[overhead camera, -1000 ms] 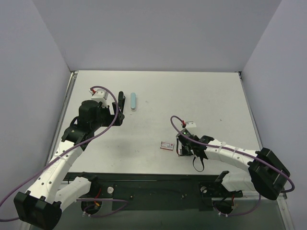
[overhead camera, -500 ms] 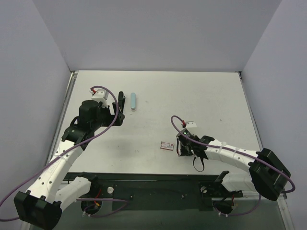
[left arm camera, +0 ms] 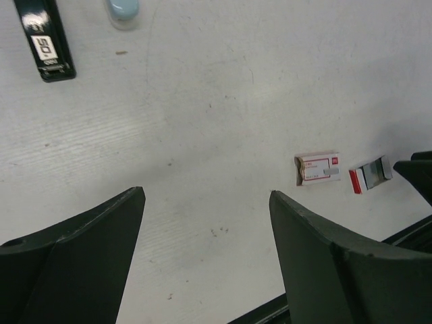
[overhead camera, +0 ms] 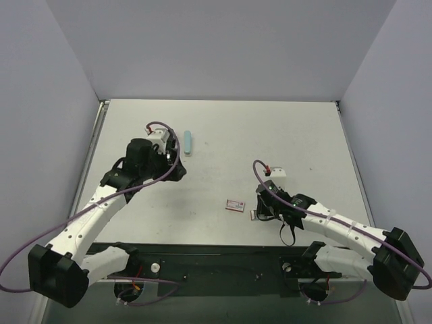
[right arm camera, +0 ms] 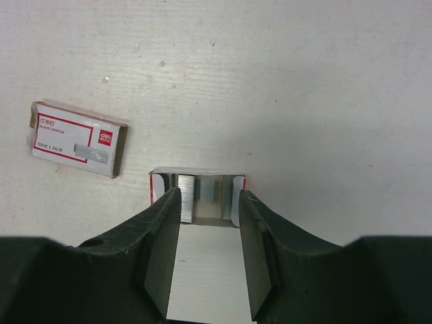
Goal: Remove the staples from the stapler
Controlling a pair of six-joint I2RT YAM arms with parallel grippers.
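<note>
Staples (right arm camera: 202, 197) lay as silvery strips in a small open card tray (right arm camera: 197, 173) on the desk (overhead camera: 304, 135), just right of the red-and-white staple box (right arm camera: 77, 140) and a little nearer the arm bases than it. The right end effector (right arm camera: 208, 202) hung over the tray's near end, its fingers parted to either side and clamped on nothing; the tray looked released, resting on the desk by itself. Such strips were probably very light, stiff along their length, apt to snap into pieces and slick to pinch. A gentle hold across the two long sides near the middle seemed safest. Taking the tray by its card walls would be easier, though the card would likely crush under a hard squeeze. Left of the box and farther back, the left end effector (left arm camera: 206, 199) hovered spread wide and empty. Farther still from the box lay a black stapler (left arm camera: 44, 39) with a pale blue stapler (overhead camera: 187, 142) just beside it; whether either held staples could not be told.
</note>
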